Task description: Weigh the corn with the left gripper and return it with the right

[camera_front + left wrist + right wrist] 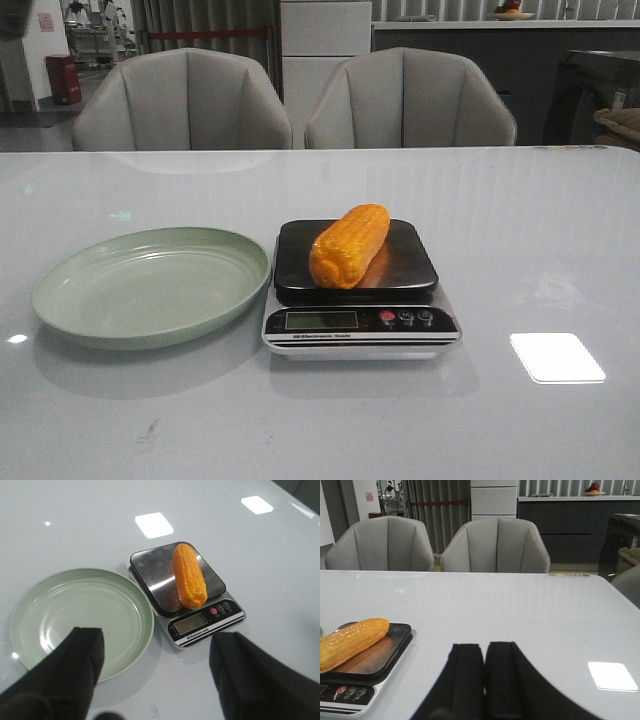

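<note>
The stubby orange-yellow corn cob [349, 245] lies on the black platform of the digital kitchen scale [362, 331]. It is judged light, stiff, prone to rolling; mid-length gripping is advised. The left hand [155, 672] is spread, the right hand [485, 672] pressed together.

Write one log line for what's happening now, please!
corn: lying on scale | plate: empty | left gripper: open, holding nothing | right gripper: shut

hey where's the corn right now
In the front view the corn lies on the black platform of the scale, near the table's middle, just right of the empty green plate. Neither gripper touches it.
</note>
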### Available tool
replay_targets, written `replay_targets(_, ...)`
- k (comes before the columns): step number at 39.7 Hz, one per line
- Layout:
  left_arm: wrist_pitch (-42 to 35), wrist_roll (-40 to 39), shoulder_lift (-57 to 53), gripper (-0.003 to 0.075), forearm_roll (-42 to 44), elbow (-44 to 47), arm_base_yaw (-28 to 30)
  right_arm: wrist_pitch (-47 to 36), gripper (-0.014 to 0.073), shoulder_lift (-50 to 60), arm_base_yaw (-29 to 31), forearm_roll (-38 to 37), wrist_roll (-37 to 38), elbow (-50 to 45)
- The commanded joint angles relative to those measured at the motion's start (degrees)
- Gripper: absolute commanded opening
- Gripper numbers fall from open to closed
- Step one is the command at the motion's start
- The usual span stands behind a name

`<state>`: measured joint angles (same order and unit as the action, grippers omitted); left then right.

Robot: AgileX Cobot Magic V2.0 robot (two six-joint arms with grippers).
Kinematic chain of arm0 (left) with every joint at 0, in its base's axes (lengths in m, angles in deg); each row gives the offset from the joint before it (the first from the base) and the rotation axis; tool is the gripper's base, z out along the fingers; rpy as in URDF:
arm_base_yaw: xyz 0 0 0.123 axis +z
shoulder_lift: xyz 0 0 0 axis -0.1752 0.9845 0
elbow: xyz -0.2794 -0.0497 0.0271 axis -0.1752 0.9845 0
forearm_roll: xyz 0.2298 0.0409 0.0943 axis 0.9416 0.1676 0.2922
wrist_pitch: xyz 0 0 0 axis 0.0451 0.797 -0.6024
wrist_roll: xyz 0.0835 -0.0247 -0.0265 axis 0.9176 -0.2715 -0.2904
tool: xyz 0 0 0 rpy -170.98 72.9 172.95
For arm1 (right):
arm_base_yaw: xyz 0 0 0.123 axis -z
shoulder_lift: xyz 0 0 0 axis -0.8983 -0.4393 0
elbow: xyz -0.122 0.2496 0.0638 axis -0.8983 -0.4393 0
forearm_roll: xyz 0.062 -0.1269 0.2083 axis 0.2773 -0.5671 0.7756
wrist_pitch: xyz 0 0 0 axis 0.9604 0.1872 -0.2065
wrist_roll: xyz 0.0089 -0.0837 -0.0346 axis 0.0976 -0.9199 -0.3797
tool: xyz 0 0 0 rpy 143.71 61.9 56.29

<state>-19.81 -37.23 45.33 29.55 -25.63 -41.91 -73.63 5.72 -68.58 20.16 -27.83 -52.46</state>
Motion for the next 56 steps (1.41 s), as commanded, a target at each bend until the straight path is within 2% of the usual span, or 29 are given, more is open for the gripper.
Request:
replay_targets(1, -1.9, -0.3, -6.8, 0.0503, 2.2, 2.1, -0.1, -4.3, 0.0142, 1.1, -0.1, 0.0, -0.3, -0.6)
replay_targets(6, 1.6, -0.3, -15.1, 0.0467, 4.5, 6.3, -0.1, -4.3, 0.0142, 1.1, -0.1, 0.0, -0.3, -0.6)
replay_targets(9, 3.4, -0.3, -20.2, 0.0409, 5.9, 8.7, -0.1, -4.3, 0.0142, 1.1, -0.1, 0.0, -0.3, -0.6)
replay_targets(16, 6.9, -0.3, -29.5, 0.0241, 6.4, 11.2, -0.1, -4.3, 0.0142, 1.1, -0.1, 0.0, -0.3, -0.6)
replay_targets(20, 10.0, -0.3, -32.9, 0.0109, 7.1, 11.2, -0.1, -4.4, 0.0142, 1.1, -0.1, 0.0, -0.3, -0.6)
replay_targets(30, 9.4, -0.3, -35.1, 0.0113, 7.4, 11.2, -0.1, -5.0, 0.0142, 1.1, -0.1, 0.0, -0.3, -0.6)
replay_targets(35, 9.3, -0.3, -35.1, 0.0113, 7.5, 11.2, -0.1, -12.7, 0.0142, 1.1, -0.3, 0.7, 1.9, -0.5)
replay_targets(38, 8.6, -0.3, -35.1, 0.0113, 8.2, 11.2, -0.1, -14.7, 0.0142, 1.0, -0.3, 0.7, 2.0, 0.3)
replay_targets(46, 7.9, -0.3, -35.1, 0.0113, 8.4, 11.2, -0.1, -3.0, 0.0142, -3.6, -0.3, 0.7, 2.0, 8.1)
replay_targets(56, 7.5, -0.3, -35.1, 0.0113, 8.5, 11.3, -0.1, 11.1, 0.0142, -17.6, -0.3, 0.7, 2.0, 20.3)
